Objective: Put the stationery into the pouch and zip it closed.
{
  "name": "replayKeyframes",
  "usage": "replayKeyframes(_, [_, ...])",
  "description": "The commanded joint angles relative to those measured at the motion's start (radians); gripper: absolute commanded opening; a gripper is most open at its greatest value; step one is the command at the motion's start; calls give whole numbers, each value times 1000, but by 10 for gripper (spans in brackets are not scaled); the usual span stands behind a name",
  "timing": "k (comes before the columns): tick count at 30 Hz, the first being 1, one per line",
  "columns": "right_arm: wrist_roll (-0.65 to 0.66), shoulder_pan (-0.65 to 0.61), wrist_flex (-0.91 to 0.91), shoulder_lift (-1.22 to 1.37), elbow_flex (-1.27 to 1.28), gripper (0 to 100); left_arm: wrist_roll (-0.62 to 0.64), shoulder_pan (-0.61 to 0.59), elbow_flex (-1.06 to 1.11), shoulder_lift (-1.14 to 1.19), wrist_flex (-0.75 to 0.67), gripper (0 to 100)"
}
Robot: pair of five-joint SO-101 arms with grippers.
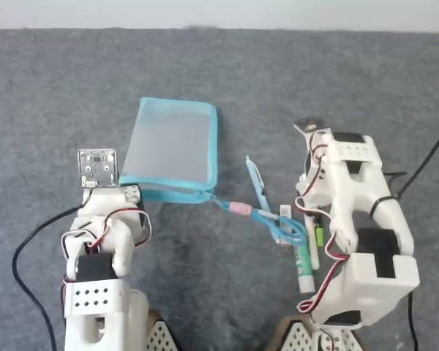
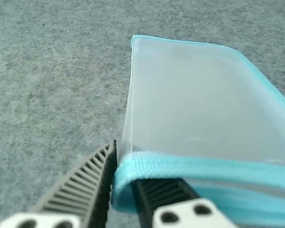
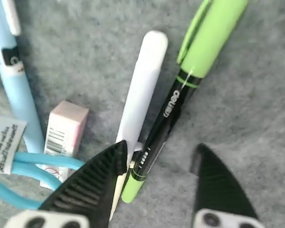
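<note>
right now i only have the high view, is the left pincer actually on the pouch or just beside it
observer: on it. the left pincer pinches the blue zipper edge of the pouch at a corner.
operator: and the right pincer, holding anything
observer: no. the right pincer is open above the green marker, which lies on the table beside the white pen.
operator: anything small near it
observer: a pink eraser lies just beside the white pen.
</note>
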Motion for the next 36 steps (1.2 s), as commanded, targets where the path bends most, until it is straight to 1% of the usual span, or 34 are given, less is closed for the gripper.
replayKeyframes(1, [-12,44,-33,51,-21,150,12,-5,-25,-15,5,14])
replayKeyframes(9, [-9,104,-28,74,-21,156,12,-5,-24,-14,5,14])
replayKeyframes(12, [32,102,1,74,-21,172,12,-5,-13,-18,2,14])
replayKeyframes(14, [32,102,8,74,-21,143,12,-5,-13,-18,2,14])
replayKeyframes(17, [29,119,7,64,-28,9,12,-5,-13,-18,2,14])
replayKeyframes(18, [28,128,12,59,-31,3,12,-5,-12,-18,2,14])
replayKeyframes(19, [28,136,12,48,-29,23,12,-2,-12,-18,2,14])
replayKeyframes(21, [9,147,15,4,-20,3,12,2,-10,-18,2,14])
replayKeyframes(24, [-2,136,62,-119,-14,7,17,5,-10,-18,0,14])
replayKeyframes(26, [-2,102,107,-231,-14,7,18,21,-8,-18,-6,14])
replayKeyframes(29, [6,27,196,-412,-17,7,20,106,24,-18,-64,13])
replayKeyframes(32, [11,-87,286,-584,-17,7,20,201,47,-12,-150,13])
replayKeyframes(34, [40,-173,338,-677,-17,7,21,250,47,-12,-163,13])
replayKeyframes(36, [69,-259,383,-759,-17,7,21,270,50,-12,-161,13])
